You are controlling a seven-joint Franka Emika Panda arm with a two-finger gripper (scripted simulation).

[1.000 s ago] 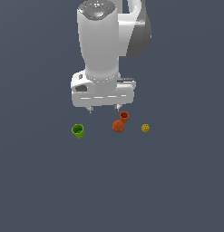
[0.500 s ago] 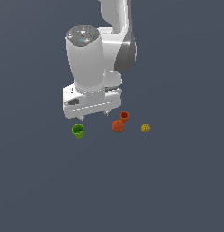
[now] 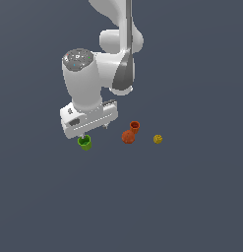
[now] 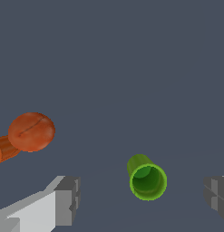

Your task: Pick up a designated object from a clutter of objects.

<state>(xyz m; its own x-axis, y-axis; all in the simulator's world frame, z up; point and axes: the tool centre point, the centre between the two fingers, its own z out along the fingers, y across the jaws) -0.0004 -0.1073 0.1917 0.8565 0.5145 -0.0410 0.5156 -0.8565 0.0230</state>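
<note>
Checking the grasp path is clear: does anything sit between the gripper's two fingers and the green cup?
No. In the wrist view the green cup stands alone between the open gripper's fingers, with bare floor on both sides. The orange-red lump lies outside them.

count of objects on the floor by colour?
Green: 1, the green cup
Orange-red: 2, the orange-red cup and the orange-red lump
Yellow: 1, the yellow lump
Total: 4
</note>
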